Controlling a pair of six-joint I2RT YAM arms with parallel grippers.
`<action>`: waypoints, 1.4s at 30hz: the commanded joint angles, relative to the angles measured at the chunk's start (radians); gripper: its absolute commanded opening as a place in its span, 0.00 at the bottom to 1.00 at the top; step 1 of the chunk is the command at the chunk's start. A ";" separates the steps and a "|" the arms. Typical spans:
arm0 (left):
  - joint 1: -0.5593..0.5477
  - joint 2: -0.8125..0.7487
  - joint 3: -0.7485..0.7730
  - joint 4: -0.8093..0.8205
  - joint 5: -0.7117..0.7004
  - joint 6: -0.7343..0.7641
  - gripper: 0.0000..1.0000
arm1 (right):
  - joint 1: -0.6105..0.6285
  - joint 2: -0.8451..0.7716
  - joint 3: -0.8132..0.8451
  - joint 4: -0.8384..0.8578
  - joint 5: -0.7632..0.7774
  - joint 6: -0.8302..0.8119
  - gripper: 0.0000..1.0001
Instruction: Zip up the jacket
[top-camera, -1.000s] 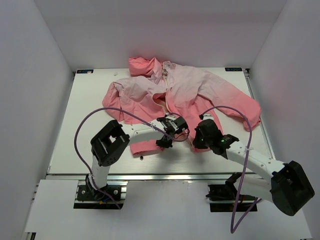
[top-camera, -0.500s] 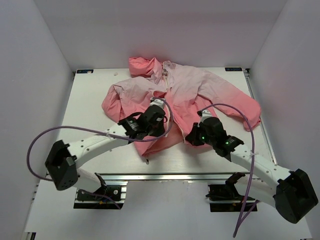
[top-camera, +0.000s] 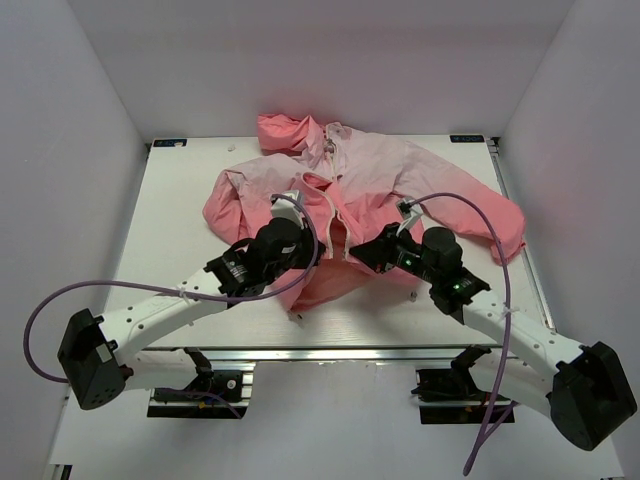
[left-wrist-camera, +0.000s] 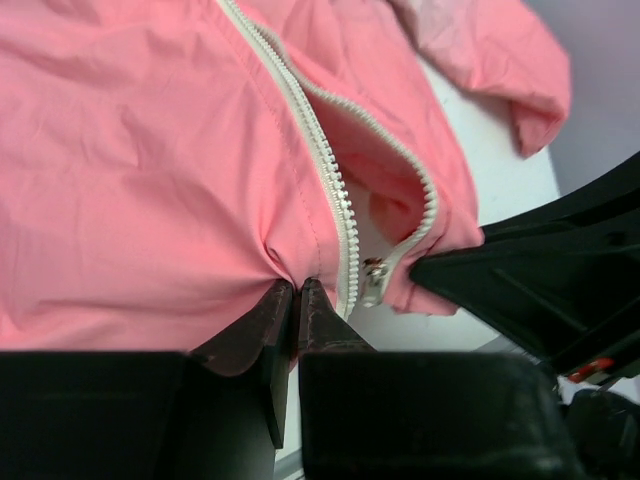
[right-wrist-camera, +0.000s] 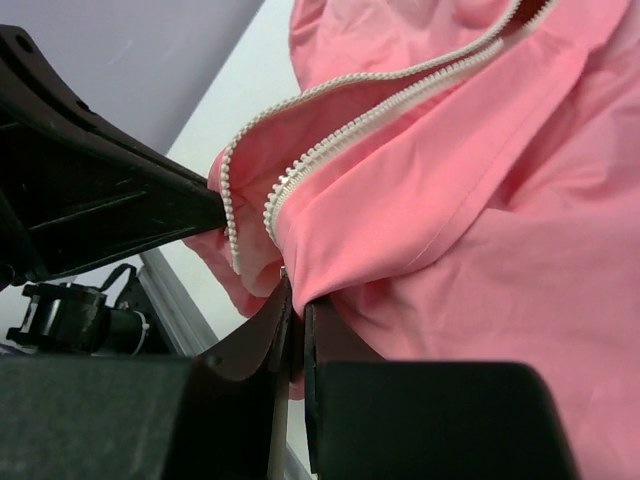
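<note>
**Top external view.** The jacket (top-camera: 400, 175) is laid out on the table (top-camera: 180, 230), hood toward the far edge, sleeves spread to both sides and the front partly open. The left gripper (top-camera: 308, 243) and right gripper (top-camera: 378, 252) are set at the near hem, one on each side of the front opening. How the jaws stand cannot be told from this view.

**Left wrist view.** The left gripper (left-wrist-camera: 297, 290) is seen with its jaws closed to a thin slit, and a pinch of coral jacket (left-wrist-camera: 150, 180) fabric is held between them. The whitish zipper (left-wrist-camera: 330, 190) runs away from the jaws, just beside them on the right. Its two rows are parted ahead of the jaws and stay apart at the lower end. The slider (left-wrist-camera: 376, 272) is found there, just right of the jaw tips. A black finger (left-wrist-camera: 500, 275) of the right gripper is seen further right, its tip close to the hem.

**Right wrist view.** The right gripper (right-wrist-camera: 297, 300) is seen with its jaws all but closed, and a fold of jacket (right-wrist-camera: 480, 200) is clamped between them. The zipper (right-wrist-camera: 380, 100) edges lie above the jaws, parted near them and drawn together farther off. A black finger (right-wrist-camera: 100, 210) of the left gripper is seen left of the jaws, with its tip at the hem.
</note>
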 joint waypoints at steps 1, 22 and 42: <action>0.001 -0.035 0.005 0.070 -0.030 -0.034 0.00 | -0.002 0.034 0.008 0.177 -0.075 0.016 0.00; 0.003 -0.004 0.008 0.106 -0.067 -0.065 0.00 | 0.000 0.046 -0.044 0.331 -0.161 -0.006 0.00; 0.001 -0.012 -0.014 0.138 -0.013 -0.063 0.00 | -0.002 0.057 -0.068 0.412 -0.111 0.037 0.00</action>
